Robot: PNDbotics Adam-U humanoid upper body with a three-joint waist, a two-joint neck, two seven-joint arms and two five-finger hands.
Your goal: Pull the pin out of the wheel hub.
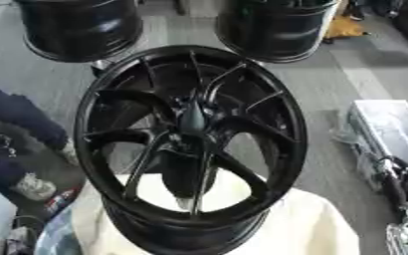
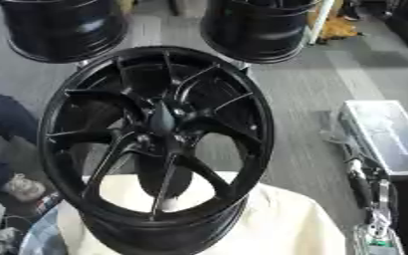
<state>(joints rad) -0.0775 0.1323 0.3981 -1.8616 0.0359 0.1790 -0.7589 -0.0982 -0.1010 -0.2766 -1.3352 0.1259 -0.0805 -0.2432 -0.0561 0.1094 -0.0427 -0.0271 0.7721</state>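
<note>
Nothing readable here, honestly: no text, brand, number or label shows on the black wheel hub (image 1: 190, 144) or on anything around it.

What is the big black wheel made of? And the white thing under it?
The wheel looks like metal with a glossy black coating: light glints along its thin, stiff spokes and rim. The white thing looks like soft cloth, matte cream and draped in rounded folds, though what lies beneath it is hidden.

The wheel hub (image 1: 190, 144) centre is too dark to show a pin; two rear wheels (image 1: 78, 27) are cropped.
</note>
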